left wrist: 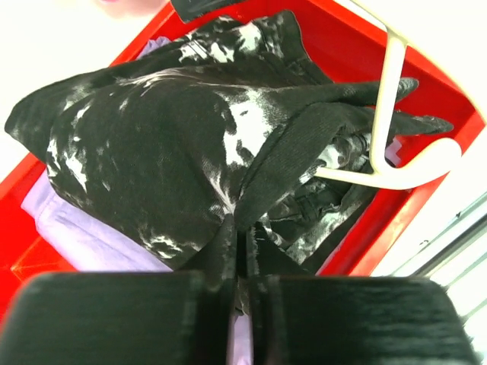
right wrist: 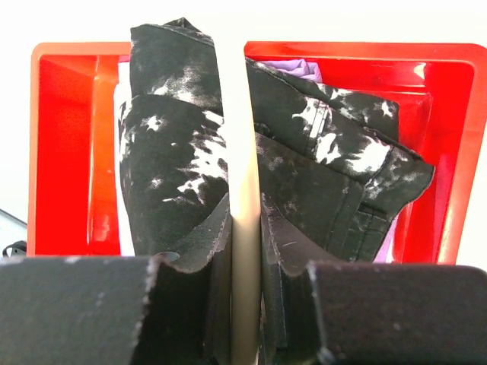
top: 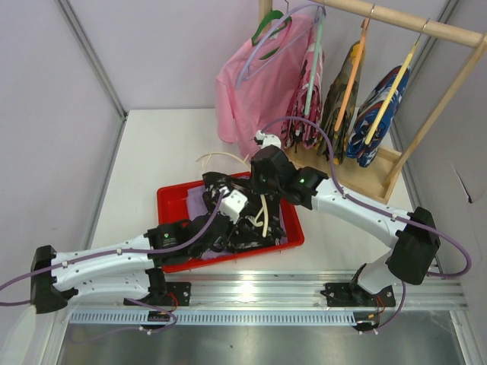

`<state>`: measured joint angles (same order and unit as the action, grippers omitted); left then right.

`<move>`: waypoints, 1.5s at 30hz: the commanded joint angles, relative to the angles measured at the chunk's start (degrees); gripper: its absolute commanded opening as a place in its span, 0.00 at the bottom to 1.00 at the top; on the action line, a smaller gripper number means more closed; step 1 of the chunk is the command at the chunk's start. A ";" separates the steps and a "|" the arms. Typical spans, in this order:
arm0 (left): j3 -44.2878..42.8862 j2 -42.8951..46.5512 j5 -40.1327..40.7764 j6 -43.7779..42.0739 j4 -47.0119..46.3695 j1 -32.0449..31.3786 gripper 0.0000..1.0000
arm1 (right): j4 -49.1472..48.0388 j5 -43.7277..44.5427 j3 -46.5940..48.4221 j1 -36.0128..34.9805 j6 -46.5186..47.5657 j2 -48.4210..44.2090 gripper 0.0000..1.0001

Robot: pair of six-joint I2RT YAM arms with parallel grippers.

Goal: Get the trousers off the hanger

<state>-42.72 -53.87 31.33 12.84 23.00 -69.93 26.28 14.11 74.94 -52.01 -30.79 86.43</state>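
The black trousers with white speckles (top: 243, 228) lie bunched in the red tray (top: 171, 199), on top of the pale lavender trousers (left wrist: 80, 236). A cream plastic hanger (top: 263, 215) is still threaded through the black trousers. My left gripper (top: 237, 217) is shut on a fold of the black trousers (left wrist: 152, 129), pinched between the jaws (left wrist: 245, 237). My right gripper (top: 261, 192) is shut on the cream hanger bar (right wrist: 245, 137), which stands between its jaws (right wrist: 245, 224) over the black trousers (right wrist: 167, 167). The hanger's curved end (left wrist: 396, 163) shows by the tray's right wall.
A wooden rack (top: 396, 23) stands at the back right with a pink shirt (top: 251, 91) and several patterned garments (top: 380, 114) on hangers. One arm of the cream hanger (top: 217, 157) sticks out behind the tray. The metal rail (top: 259, 293) runs along the near edge.
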 commanded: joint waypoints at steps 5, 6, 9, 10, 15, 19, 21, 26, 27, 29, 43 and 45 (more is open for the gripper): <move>-0.69 1.74 5.66 -2.12 -4.55 0.85 0.00 | -5.36 -0.31 1.44 0.07 -0.68 -2.06 0.00; -0.96 2.88 6.54 -2.21 -4.37 0.85 0.00 | -5.54 -0.22 0.92 0.07 -0.68 -1.88 0.00; -3.58 4.55 6.90 -0.99 -3.41 1.90 0.00 | -5.37 0.30 -0.14 -0.02 -0.94 -1.01 0.00; -4.03 5.34 6.81 -0.45 -2.36 2.25 0.00 | -5.28 0.39 -1.01 -0.02 -1.38 -0.83 0.00; -5.36 7.19 7.16 2.10 0.02 3.05 0.00 | -7.29 1.45 -5.32 -0.29 -3.66 -2.23 0.00; -4.83 8.86 7.69 3.42 1.16 3.13 0.00 | -8.00 3.64 -7.96 -0.20 -5.16 -3.81 0.00; -4.74 9.74 7.69 3.77 1.52 3.13 0.00 | -8.26 5.30 -9.45 -0.11 -5.86 -4.43 0.00; -4.57 9.75 6.56 3.16 1.52 3.13 0.00 | -8.36 7.60 -12.44 -0.29 -6.57 -5.49 0.00; -4.48 9.14 4.90 2.11 1.52 3.13 0.00 | -7.74 7.51 -12.71 -0.29 -6.66 -5.49 0.00; -4.56 8.17 3.57 1.49 2.13 3.13 0.00 | -7.56 7.34 -13.23 -0.55 -6.92 -5.66 0.00; -5.19 1.22 -10.49 -3.70 5.91 2.96 0.44 | -16.26 0.84 -8.41 -2.04 -7.10 -7.51 0.00; -5.27 1.39 -11.20 -3.88 5.30 2.87 0.55 | -17.49 -0.48 -6.48 -2.65 -6.31 -6.98 0.00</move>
<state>-45.60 -52.84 23.44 9.89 29.74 -67.22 16.62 15.55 62.98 -53.82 -38.26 81.36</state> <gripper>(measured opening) 0.497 0.184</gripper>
